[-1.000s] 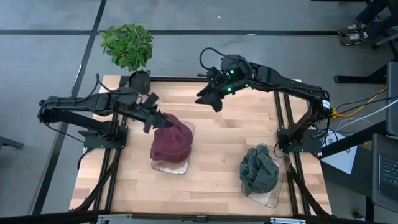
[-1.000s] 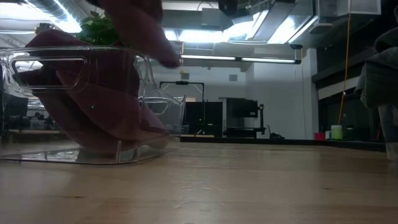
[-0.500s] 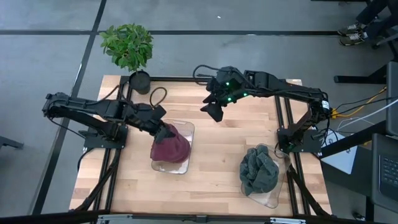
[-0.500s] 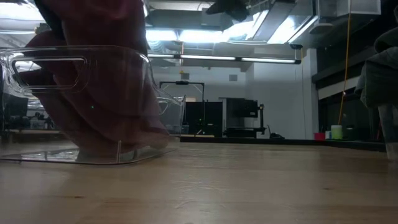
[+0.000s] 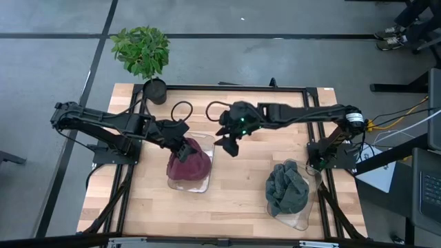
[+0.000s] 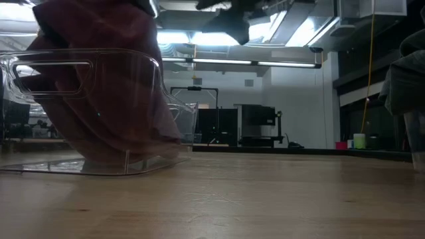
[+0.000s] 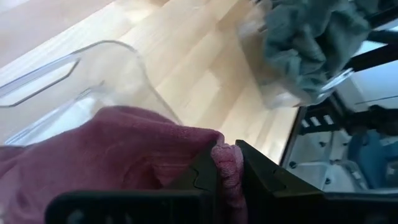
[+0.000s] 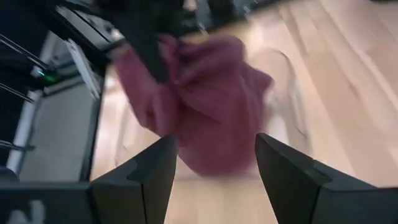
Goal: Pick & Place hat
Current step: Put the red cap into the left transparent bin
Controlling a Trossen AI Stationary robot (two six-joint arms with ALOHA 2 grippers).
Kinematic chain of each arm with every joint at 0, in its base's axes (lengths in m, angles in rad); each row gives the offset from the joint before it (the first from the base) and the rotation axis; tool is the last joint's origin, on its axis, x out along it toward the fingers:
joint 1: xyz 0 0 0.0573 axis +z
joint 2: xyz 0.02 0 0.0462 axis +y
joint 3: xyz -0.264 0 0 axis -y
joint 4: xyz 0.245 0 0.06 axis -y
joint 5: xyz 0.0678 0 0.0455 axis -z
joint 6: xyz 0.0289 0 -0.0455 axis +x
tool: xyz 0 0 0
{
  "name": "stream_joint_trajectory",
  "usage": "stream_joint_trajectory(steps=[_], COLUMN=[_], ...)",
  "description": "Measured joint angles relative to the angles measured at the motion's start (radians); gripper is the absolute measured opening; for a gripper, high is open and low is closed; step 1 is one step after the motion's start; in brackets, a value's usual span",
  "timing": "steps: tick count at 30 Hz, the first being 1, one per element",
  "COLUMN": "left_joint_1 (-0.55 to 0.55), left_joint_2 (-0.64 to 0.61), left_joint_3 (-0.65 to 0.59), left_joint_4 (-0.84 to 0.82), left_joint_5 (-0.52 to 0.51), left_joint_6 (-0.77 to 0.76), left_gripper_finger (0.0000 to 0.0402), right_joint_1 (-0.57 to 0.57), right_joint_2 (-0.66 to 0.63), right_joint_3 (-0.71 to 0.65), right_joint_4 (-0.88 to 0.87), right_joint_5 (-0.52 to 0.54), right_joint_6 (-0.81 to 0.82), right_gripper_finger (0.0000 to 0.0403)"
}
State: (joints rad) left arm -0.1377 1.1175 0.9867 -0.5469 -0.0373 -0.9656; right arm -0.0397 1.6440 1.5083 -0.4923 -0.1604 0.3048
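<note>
— Two arms are now crowding the same spot. Is the left gripper [image 5: 183, 147] still pinching the maroon hat [image 5: 191, 163]?

— Yes, its fingers [image 7: 201, 176] are staying clamped on a fold of the cloth, and the wrist view is showing that fold squeezed tight between them. The hat is sitting bunched in the clear bin [image 5: 205, 183] on the left half of the table [image 5: 234, 200], and it is looking more gathered up than a second ago.

— And the other arm?

— That is what is changing. The right gripper [image 5: 229, 146] is swinging in from the far side of the table and is now hanging just beside the bin, jaws standing open with nothing between them, pointed at the hat [image 8: 199, 99].

— So what is that meaning for the job?

— I am reading it as a placement getting finished, with the right arm coming in close by. The maroon hat is being set down in the clear bin now.

— And the grey hat [image 5: 286, 187]?

— It is lying untouched in its own bin [image 5: 301, 220] on the right, well apart.
</note>
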Motion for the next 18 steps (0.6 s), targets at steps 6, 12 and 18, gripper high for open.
stream_joint_trajectory(steps=[6, 12, 18], left_joint_1=[0.002, 0.002, 0.002], left_joint_2=[0.0, 0.0, 0.0], left_joint_3=[0.0, 0.0, 0.0], left_joint_4=[-0.114, -0.169, -0.258], left_joint_5=[-0.008, -0.016, -0.05], left_joint_6=[-0.02, -0.012, 0.078], left_gripper_finger=[0.0034, 0.004, 0.0076], right_joint_1=[0.033, 0.038, 0.038], right_joint_2=[0.0, 0.0, 0.0], right_joint_3=[-0.133, -0.185, -0.188], right_joint_4=[0.254, 0.294, 0.304], right_joint_5=[0.0, 0.001, 0.0], right_joint_6=[0.056, 0.084, 0.082], right_gripper_finger=[0.0215, 0.0215, 0.0215])
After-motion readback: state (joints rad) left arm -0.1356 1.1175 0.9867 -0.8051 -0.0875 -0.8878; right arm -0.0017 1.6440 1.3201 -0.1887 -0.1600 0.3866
